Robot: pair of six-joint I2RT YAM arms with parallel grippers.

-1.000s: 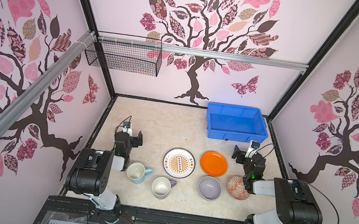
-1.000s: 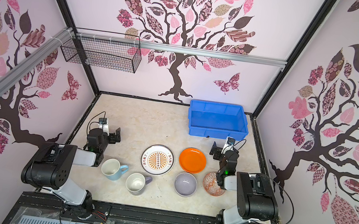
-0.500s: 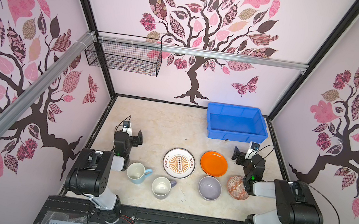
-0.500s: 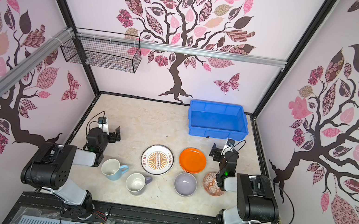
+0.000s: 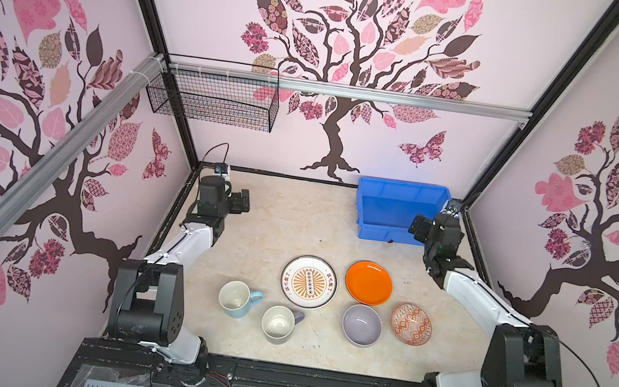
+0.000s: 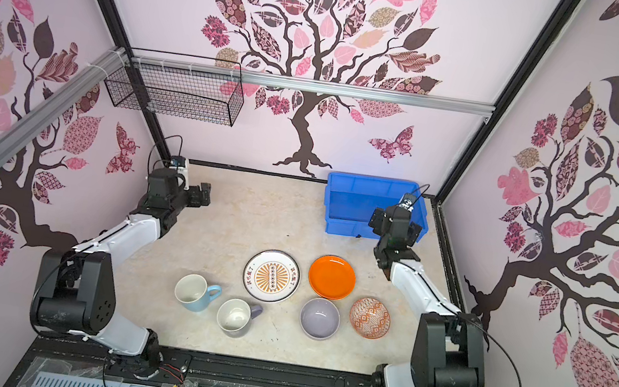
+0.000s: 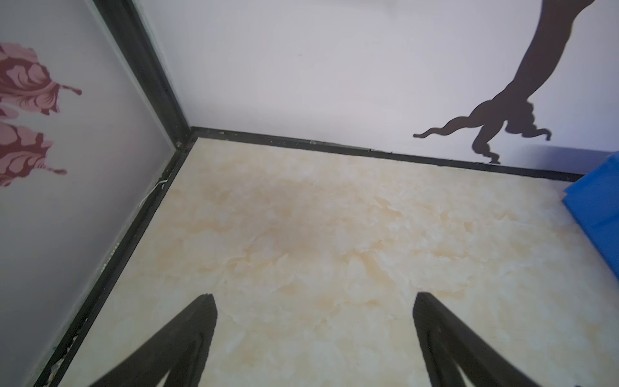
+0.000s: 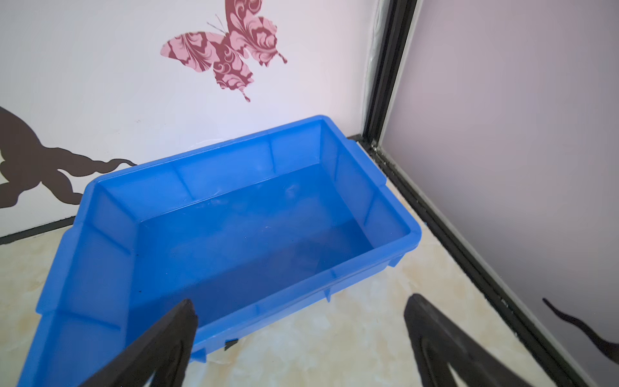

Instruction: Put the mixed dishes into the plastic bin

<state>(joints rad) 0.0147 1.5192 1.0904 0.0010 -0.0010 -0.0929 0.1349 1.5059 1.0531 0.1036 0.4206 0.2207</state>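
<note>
The right gripper [image 8: 300, 299] has its fingers [image 8: 160, 338] spread wide with nothing between them. In the right wrist view one fingertip overlaps the plastic bin's [image 8: 110, 295] near wall and the other is over bare table [image 5: 295, 217] just outside that wall. In both top views this gripper hangs at the bin's front right corner, above the rim.

The left gripper [image 7: 314, 296] is also wide apart and grips nothing. Only marbled tabletop shows between its fingers. It is well apart from the bin, across the table from the bin's left end, and the left wrist view catches only one blue corner of the bin.

The bin stands against the back wall, and its blue floor is bare from wall to wall.

None of the mixed dishes is near either gripper. All of them lie on the table in front of the bin, on the robot's side.
- The orange plate [image 5: 369, 282] is nearest the bin, in front of its front wall.
- The sunburst plate [image 5: 309, 282] lies flat about as far out, past the bin's left end.
- The lavender bowl [image 5: 361, 325] and the patterned bowl [image 5: 411, 324] sit farther from the bin, mouths up.
- The light-blue mug [image 5: 236, 298] and the lavender mug [image 5: 278, 323] are farthest from the bin, out past its left end. Both stand upright and show pale insides.

A black wire basket [image 5: 212, 103] hangs on the wall, higher than the bin and well beyond its left end. Only wall shows through the mesh.
</note>
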